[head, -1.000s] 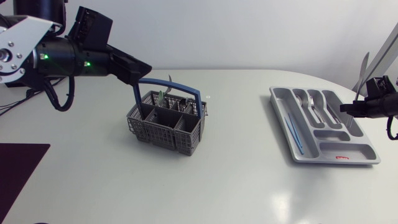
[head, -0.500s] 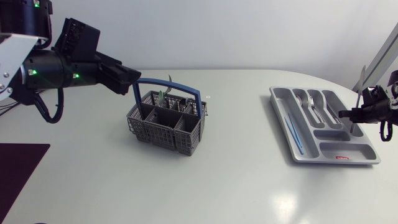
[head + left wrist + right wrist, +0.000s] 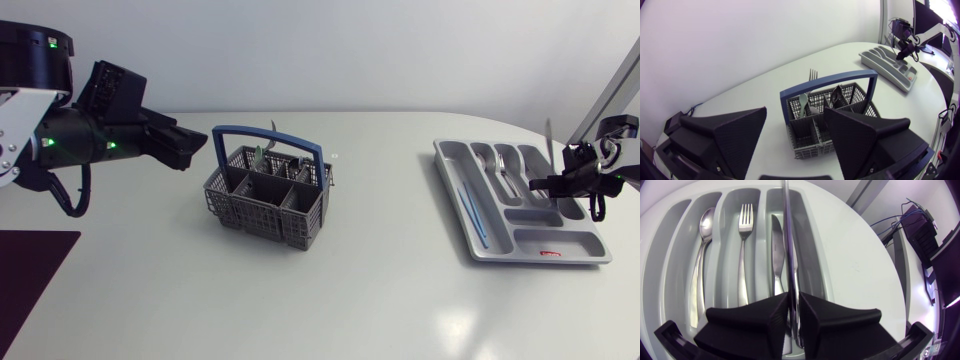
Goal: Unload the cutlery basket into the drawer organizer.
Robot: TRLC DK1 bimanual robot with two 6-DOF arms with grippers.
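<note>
- The left hand (image 3: 192, 149) hangs above the bench (image 3: 360, 290) with its two fingers (image 3: 735, 135) spread wide. It has hold of nothing.
- Just ahead of that hand stands the grey cutlery basket (image 3: 268, 197), upright on the bench. Its blue handle (image 3: 270, 138) arches over the top. From the left wrist view the basket (image 3: 840, 117) sits in line with the gap between the fingers, past their tips and touching neither.
- Several pieces of cutlery stand inside the basket. The tines of a fork (image 3: 812, 75) rise at the side farthest from the hand.
- Well apart from the basket, the grey drawer organizer (image 3: 447, 170) lies flat on the bench, under the right hand (image 3: 552, 185).
- A spoon (image 3: 700, 260), a table fork (image 3: 743, 255) and a flat-lying knife (image 3: 776, 265) each fill a slot of their own. A thin blue piece (image 3: 470, 212) lies in the long slot farthest from the right hand.
- The right hand is closed tight on a held knife (image 3: 788, 235), one finger (image 3: 755, 322) on each side. The knife stands nearly upright (image 3: 548, 145) over the slot with the flat-lying knife. Whether its lower end touches the organizer cannot be told.
</note>
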